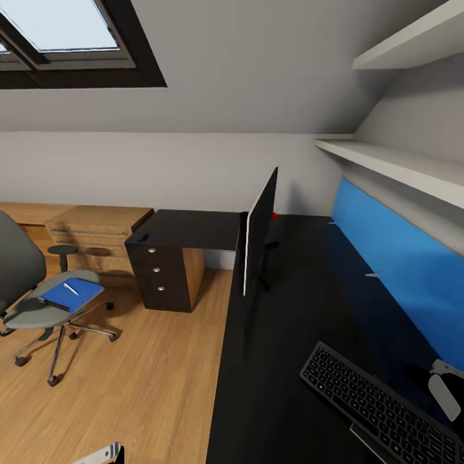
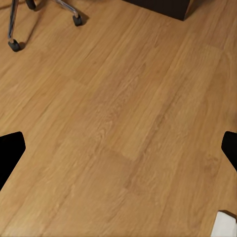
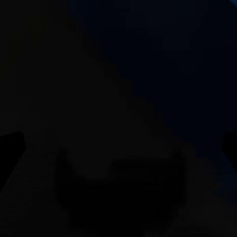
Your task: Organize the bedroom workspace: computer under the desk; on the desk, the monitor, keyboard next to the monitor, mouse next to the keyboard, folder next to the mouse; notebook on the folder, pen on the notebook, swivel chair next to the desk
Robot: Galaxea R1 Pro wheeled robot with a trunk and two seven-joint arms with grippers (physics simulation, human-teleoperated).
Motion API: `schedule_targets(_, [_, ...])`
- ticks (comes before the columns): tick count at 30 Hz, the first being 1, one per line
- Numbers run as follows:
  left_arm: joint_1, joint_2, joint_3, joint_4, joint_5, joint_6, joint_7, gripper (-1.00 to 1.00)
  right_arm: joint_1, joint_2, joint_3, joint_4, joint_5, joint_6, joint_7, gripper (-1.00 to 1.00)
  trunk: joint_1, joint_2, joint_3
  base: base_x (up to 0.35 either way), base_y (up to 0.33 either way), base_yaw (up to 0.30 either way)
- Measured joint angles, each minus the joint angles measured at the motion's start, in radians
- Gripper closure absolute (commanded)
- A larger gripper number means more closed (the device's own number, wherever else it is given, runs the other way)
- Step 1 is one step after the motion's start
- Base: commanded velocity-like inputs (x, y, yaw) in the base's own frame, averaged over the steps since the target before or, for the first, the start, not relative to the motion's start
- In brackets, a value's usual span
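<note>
Nearest, at the desk's [image 1: 283, 361] front right corner: keyboard [image 1: 380, 403] flat on the dark top, angled toward the blue back panel [image 1: 399, 270], well short of the monitor [image 1: 259, 233], so probably not yet in its final place beside it. Just past the keyboard's far end, a pale grey part of the right arm [image 1: 444, 390] low over the desk; fingers out of sight there, and the right wrist view too dark to read, so cannot tell how far open or what, if anything, held. Left gripper [image 2: 118, 148] hanging over bare wood floor [image 2: 118, 98], dark fingertips [image 2: 10, 148] at opposite edges of the wrist view, spread wide with nothing between them; arm apparently parked low beside the trunk, a pose suited to travel rather than reaching. Farther along, monitor upright on the desk, seen edge-on. Left, out on the floor and well apart from the desk, swivel chair [image 1: 26, 283] carrying the blue folder [image 1: 69, 295] on its seat, a pale pen [image 1: 71, 289] lying on top; notebook not separable from the folder at this range. Beyond, a dark drawer unit [image 1: 164, 270] against the wall. Mouse and computer not made out. Likely next: drive to the chair for the folder.
</note>
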Motion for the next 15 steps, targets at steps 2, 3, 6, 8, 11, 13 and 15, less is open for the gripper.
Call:
schedule_targets(2, [0.0,0.0,0.0,0.002,0.0,0.0,0.0,-1.0,0.0,0.0,0.0,0.0,0.0,0.0,0.0,-1.0,0.0,0.0,0.0,0.0,0.0,0.0])
schedule_targets(3, [0.0,0.0,0.0,0.002,-0.001,0.0,0.0,-1.0,0.0,0.0,0.0,0.0,0.0,0.0,0.0,-1.0,0.0,0.0,0.0,0.0,0.0,0.0])
schedule_targets(6, [0.0,0.002,0.001,0.032,-0.001,0.0,-0.002,-1.0,0.0,0.0,0.0,0.0,0.0,0.0,-0.001,-1.0,0.0,0.0,0.0,0.0,0.0,0.0])
schedule_targets(8, [0.0,0.003,0.001,0.045,-0.002,-0.001,-0.003,-1.0,0.0,0.0,0.0,0.0,0.0,0.0,-0.001,-1.0,0.0,0.0,0.0,0.0,0.0,0.0])
schedule_targets(11, [0.0,0.004,0.001,0.052,-0.002,-0.001,-0.004,-1.0,0.0,0.0,0.0,0.0,0.001,0.0,-0.002,-1.0,0.0,0.0,0.0,-0.005,0.0,0.0])
schedule_targets(13, [0.0,0.004,0.001,0.054,-0.002,-0.001,-0.005,-1.0,0.0,0.0,0.0,0.0,0.001,0.0,-0.002,-1.0,0.0,0.0,0.0,-0.09,0.0,0.0])
schedule_targets(15, [0.0,0.004,0.001,0.057,-0.002,-0.001,-0.006,-1.0,0.0,0.0,0.0,0.0,0.001,0.0,-0.002,-1.0,0.0,0.0,0.0,-0.189,0.0,0.0])
